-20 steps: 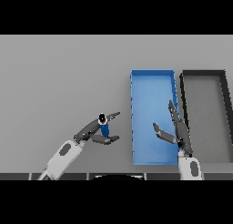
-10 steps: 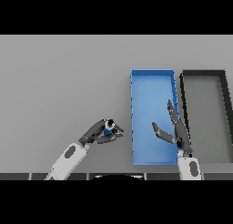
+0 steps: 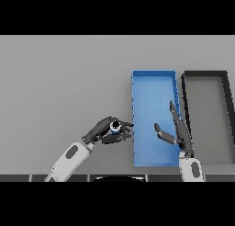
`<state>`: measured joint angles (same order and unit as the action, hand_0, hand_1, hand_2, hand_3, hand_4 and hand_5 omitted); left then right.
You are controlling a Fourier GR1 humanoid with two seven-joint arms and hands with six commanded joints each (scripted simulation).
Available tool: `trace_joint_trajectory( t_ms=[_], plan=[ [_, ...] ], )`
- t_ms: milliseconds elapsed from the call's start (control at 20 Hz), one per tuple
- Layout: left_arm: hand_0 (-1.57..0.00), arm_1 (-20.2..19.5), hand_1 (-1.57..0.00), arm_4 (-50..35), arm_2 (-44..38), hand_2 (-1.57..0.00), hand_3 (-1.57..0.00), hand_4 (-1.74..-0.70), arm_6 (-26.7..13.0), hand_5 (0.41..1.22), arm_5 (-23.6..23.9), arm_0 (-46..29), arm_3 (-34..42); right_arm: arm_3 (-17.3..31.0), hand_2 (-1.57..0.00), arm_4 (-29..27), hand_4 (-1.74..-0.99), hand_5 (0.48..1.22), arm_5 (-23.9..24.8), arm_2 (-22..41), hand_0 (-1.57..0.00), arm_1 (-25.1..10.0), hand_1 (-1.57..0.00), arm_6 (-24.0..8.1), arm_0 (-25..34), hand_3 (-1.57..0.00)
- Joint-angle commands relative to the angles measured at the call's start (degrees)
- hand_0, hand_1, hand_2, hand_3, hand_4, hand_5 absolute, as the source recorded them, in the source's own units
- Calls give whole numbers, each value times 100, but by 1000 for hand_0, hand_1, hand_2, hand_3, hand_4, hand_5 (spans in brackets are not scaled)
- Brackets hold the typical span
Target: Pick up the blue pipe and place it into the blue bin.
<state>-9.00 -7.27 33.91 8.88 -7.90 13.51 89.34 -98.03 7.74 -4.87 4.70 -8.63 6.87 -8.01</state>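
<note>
Head view of the grey counter, read from left to right with the blue bin as landmark. The left arm enters from the lower edge, well to the left of the blue bin, and ends in the left robot hand, which lies just beside the bin's left wall near its lower half. Its fingers and thumb are curled round the blue pipe, which is seen end-on, showing a pale ring with a dark bore and a little blue beneath it; the pipe is outside the bin, close to that left wall. The blue bin stands upright as a long rectangle. Over its lower right part is the right robot hand, fingers straight and spread, thumb pointing left, holding nothing. Just beside the blue bin's right wall stands a black bin with a grey floor.
</note>
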Motion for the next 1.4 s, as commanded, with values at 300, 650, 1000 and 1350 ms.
trace_joint_trajectory(
  t_ms=[300, 650, 1000, 1350],
  plan=[
    [-1566, -49, -1566, -45, 101, -1567, -1441, -1727, -668, 1219, -97, 170, 357, -30, 1, -8, -1186, 629, -9, 5, 1, 16, 1, 167, -97, 1],
    [-1570, -26, -1570, 12, 86, -1570, -1443, -1731, -698, 1220, -116, 182, 304, -165, 1, -90, -1209, 623, 102, 0, 1, 214, 1, 164, -478, 1],
    [-1571, -32, -1571, 8, 27, -1571, -1440, -1731, -707, 1221, -195, 207, 267, -994, 1, -1364, -1203, 573, -816, -23, 1, -149, 1, -169, -371, 1],
    [-1571, 24, -1571, 8, 1, -1571, -1439, -1731, -835, 1221, -245, 263, 282, -2009, 1, -2275, -1297, 523, -1727, 444, 1, -1056, 1, -1305, 556, 1]
  ],
)
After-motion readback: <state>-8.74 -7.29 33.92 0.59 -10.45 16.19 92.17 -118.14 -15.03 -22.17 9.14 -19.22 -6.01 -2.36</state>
